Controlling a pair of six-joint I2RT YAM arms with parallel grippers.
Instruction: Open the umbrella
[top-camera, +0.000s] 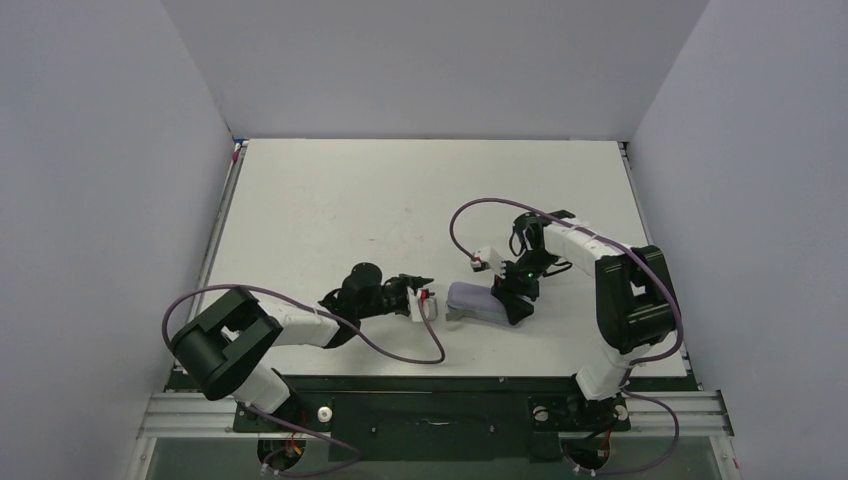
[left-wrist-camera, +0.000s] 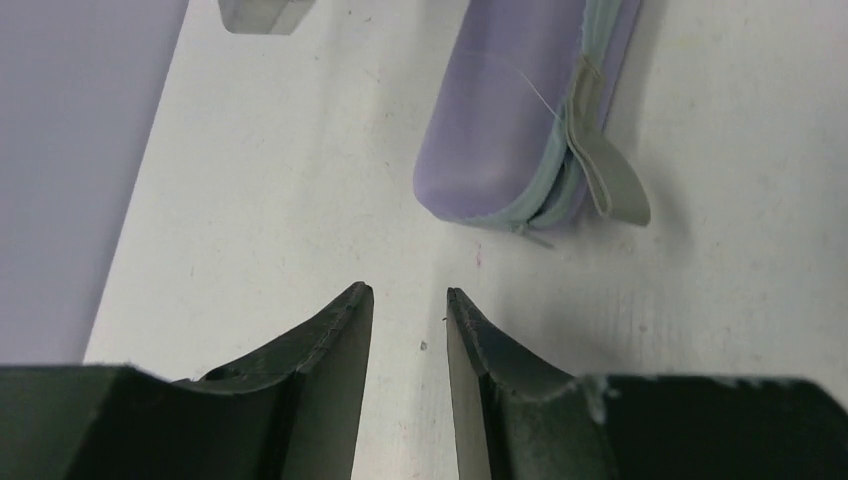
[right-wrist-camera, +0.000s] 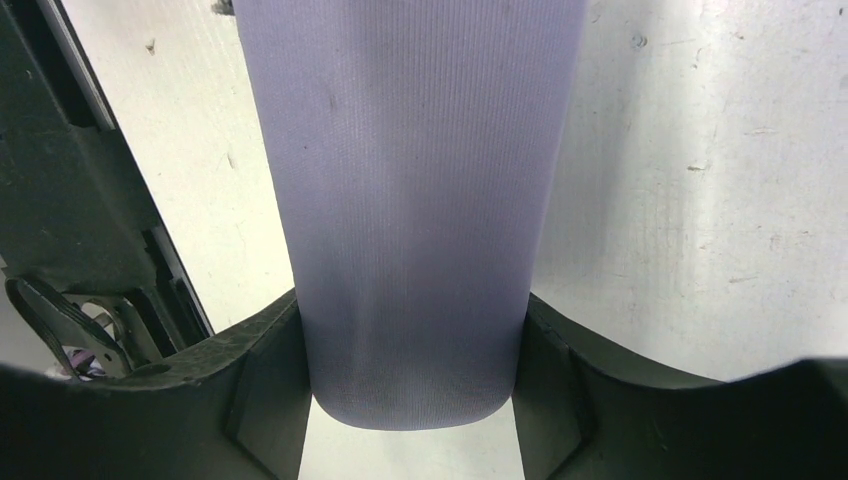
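Right end effector first: I've got it clamped on the lavender case. The two black fingers press against the case's long sides near its rounded end, with fabric filling the whole gap between them. From the right wrist camera I see fine woven ribbing on the cover, and the case runs straight away from the palm, lying on the white bench.

From above, that end effector comes down on the right-hand end of the case, which lies flat near the front edge of the bench.

Left end effector now: the jaws are parted by a narrow slot and I'm holding nothing. The tips sit low over the bench; whether they touch it I can't tell. They point at the case's near end, close to it but apart.

In this view the pale teal zip runs along the case's edge and looks closed. A grey pull tab hangs off it and sticks out clear of the bench.

The umbrella itself I can't see in any view; only the zipped case shows. I can read no writing or brand on the case.
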